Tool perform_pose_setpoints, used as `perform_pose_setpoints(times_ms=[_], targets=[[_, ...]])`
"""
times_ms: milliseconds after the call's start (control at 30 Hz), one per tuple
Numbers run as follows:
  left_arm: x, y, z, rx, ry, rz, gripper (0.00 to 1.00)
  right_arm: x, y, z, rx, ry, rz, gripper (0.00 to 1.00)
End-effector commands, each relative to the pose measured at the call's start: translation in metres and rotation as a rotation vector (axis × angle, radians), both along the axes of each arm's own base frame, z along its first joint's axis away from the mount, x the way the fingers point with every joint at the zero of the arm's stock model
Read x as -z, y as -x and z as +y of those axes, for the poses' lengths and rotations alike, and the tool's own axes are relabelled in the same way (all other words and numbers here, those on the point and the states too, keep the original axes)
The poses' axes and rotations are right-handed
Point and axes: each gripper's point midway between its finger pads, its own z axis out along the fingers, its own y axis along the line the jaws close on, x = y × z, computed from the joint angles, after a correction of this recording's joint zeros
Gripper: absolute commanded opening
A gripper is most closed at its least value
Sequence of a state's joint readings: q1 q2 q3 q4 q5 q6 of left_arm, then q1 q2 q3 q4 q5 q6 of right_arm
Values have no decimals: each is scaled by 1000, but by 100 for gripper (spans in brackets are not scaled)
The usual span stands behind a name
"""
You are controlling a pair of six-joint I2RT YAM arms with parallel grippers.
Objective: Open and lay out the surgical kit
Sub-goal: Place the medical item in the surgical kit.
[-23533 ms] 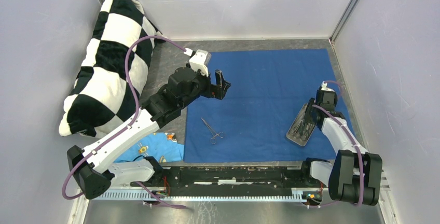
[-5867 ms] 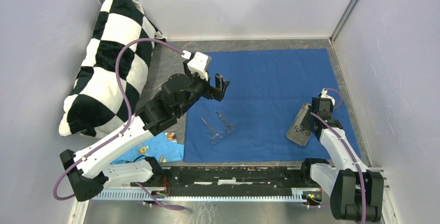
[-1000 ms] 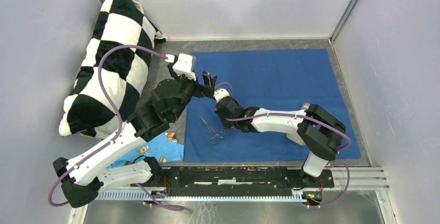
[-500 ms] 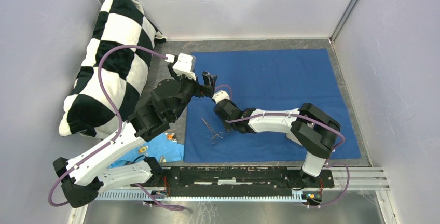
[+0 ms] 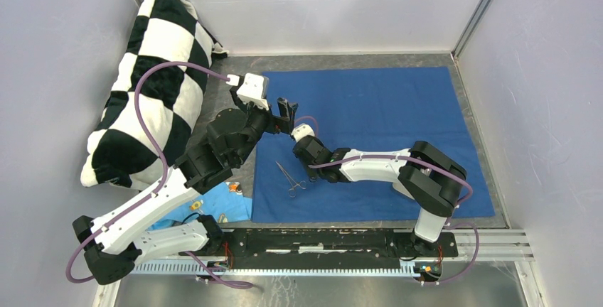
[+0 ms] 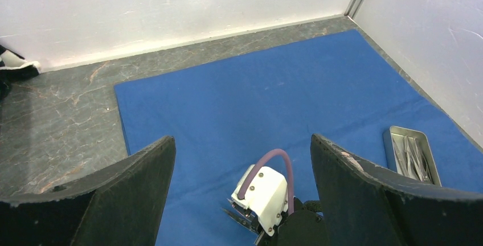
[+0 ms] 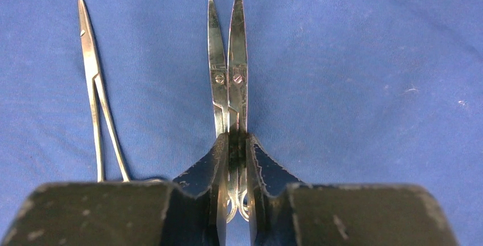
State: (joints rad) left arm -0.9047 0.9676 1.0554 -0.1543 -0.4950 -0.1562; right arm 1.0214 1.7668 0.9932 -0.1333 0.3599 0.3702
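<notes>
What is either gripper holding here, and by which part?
Right gripper pinches the scissor-like instruments by their shanks, just above the finger rings; left gripper holds nothing.

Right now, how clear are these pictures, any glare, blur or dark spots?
Top external view: even light, soft shadows, walls lean with perspective. Right wrist view: scissor blades sharp on the blue cloth, faint glint, near jaws dark. Left wrist view: tray shiny but readable.
</notes>
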Motion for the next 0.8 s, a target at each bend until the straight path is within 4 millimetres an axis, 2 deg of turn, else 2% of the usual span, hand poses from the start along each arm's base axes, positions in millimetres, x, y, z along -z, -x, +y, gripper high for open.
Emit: perform_pose_setpoints(times_ms=[0,233,533,767], targets=[[-13,-1,0,2,10,-47,93,-21,-7,15,-1,-40,-42,19],[-13,-1,-1,6,11,-46,93,-26,-9,21,-16,-58,-53,20],[-12,-1,-2,13,9,-43,93,-13,-8,22,-24,-25,-31,24],[-11,-1,-3,18,7,-40,93,-11,-9,16,-18,5,-35,26]])
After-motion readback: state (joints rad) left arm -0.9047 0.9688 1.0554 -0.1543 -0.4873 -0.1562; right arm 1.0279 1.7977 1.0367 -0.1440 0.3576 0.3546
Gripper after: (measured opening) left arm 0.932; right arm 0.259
